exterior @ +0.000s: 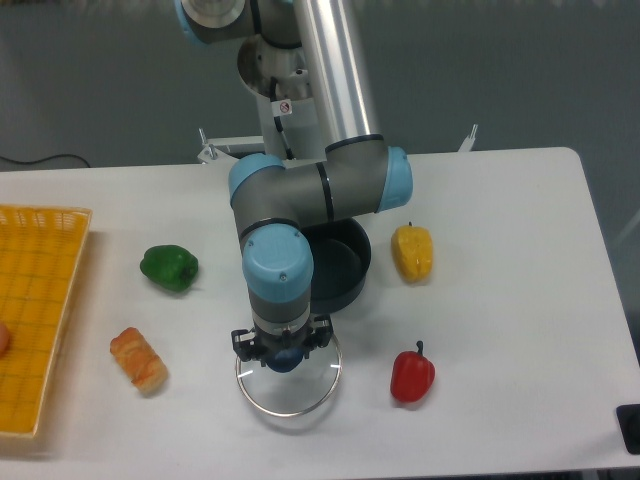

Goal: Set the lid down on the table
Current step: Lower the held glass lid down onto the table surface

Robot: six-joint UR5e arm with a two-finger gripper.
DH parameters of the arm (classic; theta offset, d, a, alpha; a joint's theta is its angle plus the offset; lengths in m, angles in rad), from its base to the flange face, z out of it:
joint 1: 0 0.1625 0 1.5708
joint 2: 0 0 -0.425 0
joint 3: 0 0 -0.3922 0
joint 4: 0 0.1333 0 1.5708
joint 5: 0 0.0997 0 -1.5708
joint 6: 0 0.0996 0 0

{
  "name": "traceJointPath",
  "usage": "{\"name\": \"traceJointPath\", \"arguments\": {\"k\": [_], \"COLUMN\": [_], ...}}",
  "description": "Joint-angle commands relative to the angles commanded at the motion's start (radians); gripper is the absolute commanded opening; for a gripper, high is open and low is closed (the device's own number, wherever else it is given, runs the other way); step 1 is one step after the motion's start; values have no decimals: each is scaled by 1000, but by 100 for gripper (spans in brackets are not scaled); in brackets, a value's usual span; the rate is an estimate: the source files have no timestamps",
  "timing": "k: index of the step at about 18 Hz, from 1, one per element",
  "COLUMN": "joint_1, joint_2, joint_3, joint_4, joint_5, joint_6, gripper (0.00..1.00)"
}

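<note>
Three peppers on the white bench (500, 250): one green (168, 267) at the left, one yellow (412, 252) right of the pot, one red (412, 375) near the front. One dark round pot (343, 268), uncovered, partly hidden behind the arm. One bread roll (138, 359) near the front left. One yellow gridded tray (38, 310) at the left edge, with one small reddish thing, cut off by the frame, on it. One lid (288, 378), clear glass with a silver rim, just in front of the pot and left of the red pepper; low over or on the bench, contact not clear from this angle. One claw (285, 358), pointing straight down over the centre of the lid, fingers closed around the dark blue knob (285, 360). One black object at the far right front corner, cut off.
</note>
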Motion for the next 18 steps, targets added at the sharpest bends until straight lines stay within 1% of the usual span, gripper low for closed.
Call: {"name": "traceJointPath", "arguments": {"k": [4, 8, 18], "joint_1": [-6, -14, -15], "joint_2": [-24, -35, -44], "joint_3": [0, -2, -9], "joint_4": [2, 14, 15], "joint_5": [0, 0, 0], "joint_6": [0, -2, -2], "gripper": [41, 41, 43]}}
